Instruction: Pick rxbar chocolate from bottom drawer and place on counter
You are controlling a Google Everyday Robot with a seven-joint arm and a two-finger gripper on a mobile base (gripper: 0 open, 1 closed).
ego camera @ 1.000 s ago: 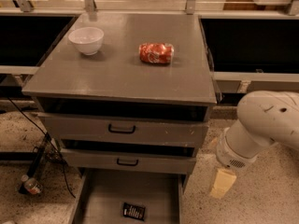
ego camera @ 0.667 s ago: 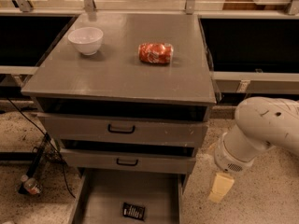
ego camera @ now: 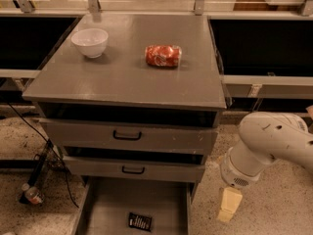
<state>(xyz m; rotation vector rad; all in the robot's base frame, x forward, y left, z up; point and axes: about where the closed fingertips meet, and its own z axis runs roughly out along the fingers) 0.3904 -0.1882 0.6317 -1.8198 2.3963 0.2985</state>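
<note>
Cabinet: the bottom drawer stands pulled out at floor level, below two shut grey drawers with black handles, the upper and the middle.

Task item: the rxbar chocolate lies flat on the floor of the bottom drawer, towards its front and slightly right of centre. It is clear of both side walls and nothing touches it. White lettering shows on the black wrapper but cannot be read.

Worktop: a white bowl stands upright at the rear left. A red can lies on its side near the middle rear, well apart from the bowl.

Arm: the white arm enters from the right edge and bends downward beside the cabinet's right side.

Tool: it hangs pointing down over the speckled floor, outside the bottom drawer and to the right of its right wall, at about the height of the drawer opening. It is well apart from the rxbar chocolate and has no hold on it. Only a pale beige part of the tool shows below the wrist housing; how far open it stands cannot be told.

Surroundings: a small bottle lies on the floor left of the cabinet, beside dark cables.
</note>
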